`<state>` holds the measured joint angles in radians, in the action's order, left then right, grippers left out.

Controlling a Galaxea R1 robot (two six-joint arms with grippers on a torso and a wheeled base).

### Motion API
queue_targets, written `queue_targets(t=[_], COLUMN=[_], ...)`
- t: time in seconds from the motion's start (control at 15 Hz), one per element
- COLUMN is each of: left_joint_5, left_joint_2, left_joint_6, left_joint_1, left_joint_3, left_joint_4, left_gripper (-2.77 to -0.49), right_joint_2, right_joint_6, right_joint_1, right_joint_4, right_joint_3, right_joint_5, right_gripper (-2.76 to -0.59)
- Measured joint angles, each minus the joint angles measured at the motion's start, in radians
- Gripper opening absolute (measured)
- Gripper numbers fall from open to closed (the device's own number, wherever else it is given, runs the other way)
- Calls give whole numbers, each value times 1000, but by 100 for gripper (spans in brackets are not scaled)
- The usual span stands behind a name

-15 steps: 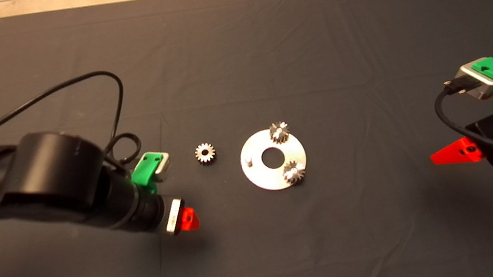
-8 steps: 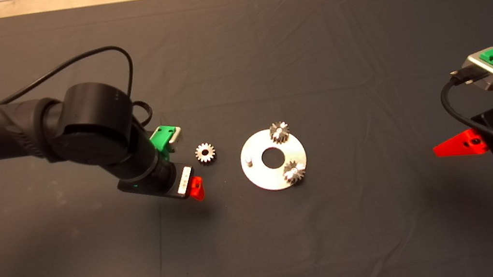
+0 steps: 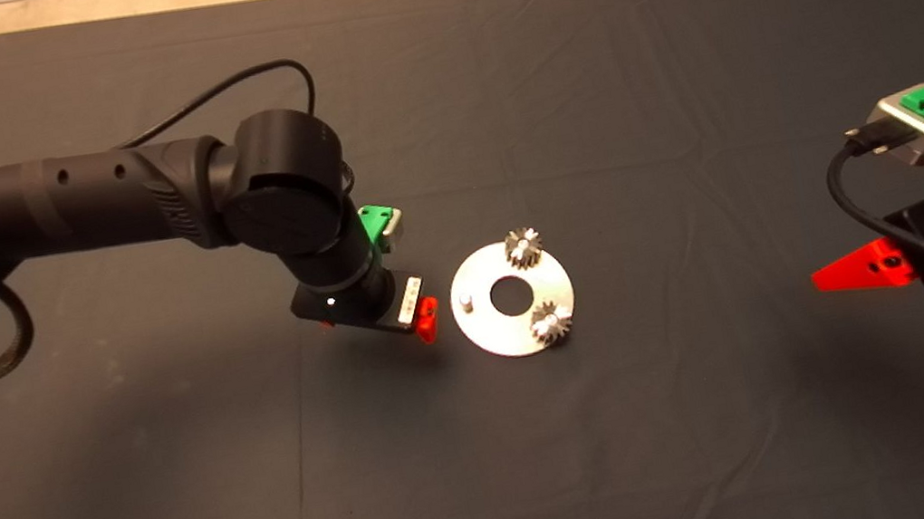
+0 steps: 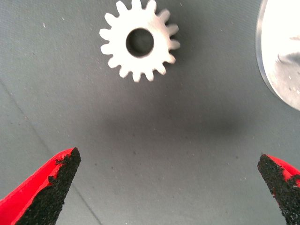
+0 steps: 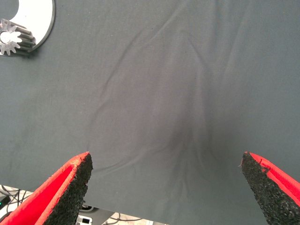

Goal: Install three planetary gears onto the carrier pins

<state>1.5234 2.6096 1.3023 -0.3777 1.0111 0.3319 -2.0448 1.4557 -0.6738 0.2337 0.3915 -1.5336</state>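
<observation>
Left gripper hovers over the mat, fingers wide apart, loose gear lying flat beyond them. Just past it the disc: two gears seated, one pin bare. Right gripper parked at right edge, fingers apart.

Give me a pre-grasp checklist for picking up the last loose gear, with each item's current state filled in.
1. Left gripper open: ok, its fingers stand wide apart.
2. Loose gear lying flat on the mat, centre hole up: ok.
3. Gear between the fingers: not ok, it lies ahead of the fingertips, apart from both.
4. Free carrier pin on the disc: ok, bare and upright.
5. Other two pins filled: ok, one gear at the far side, one at the near side.
6. Right gripper out of the way: ok, open at the mat's right edge.
</observation>
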Motion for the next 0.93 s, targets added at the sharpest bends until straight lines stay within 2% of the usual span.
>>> queue_targets(t=[0.2,0.33,0.93], left_joint_5=[1,1,0], left_joint_2=[12,17,20], left_joint_6=[0,0,-3], left_joint_1=[0,0,0], left_joint_3=[14,17,17], left_joint_4=[5,18,137], left_gripper=[-50,-50,-50], right_joint_2=[0,0,1], right_joint_6=[0,0,0], right_joint_1=[0,0,0], right_joint_4=[0,0,0], right_joint_3=[0,0,-1], right_joint_5=[0,0,0], right_gripper=[-100,-100,-100])
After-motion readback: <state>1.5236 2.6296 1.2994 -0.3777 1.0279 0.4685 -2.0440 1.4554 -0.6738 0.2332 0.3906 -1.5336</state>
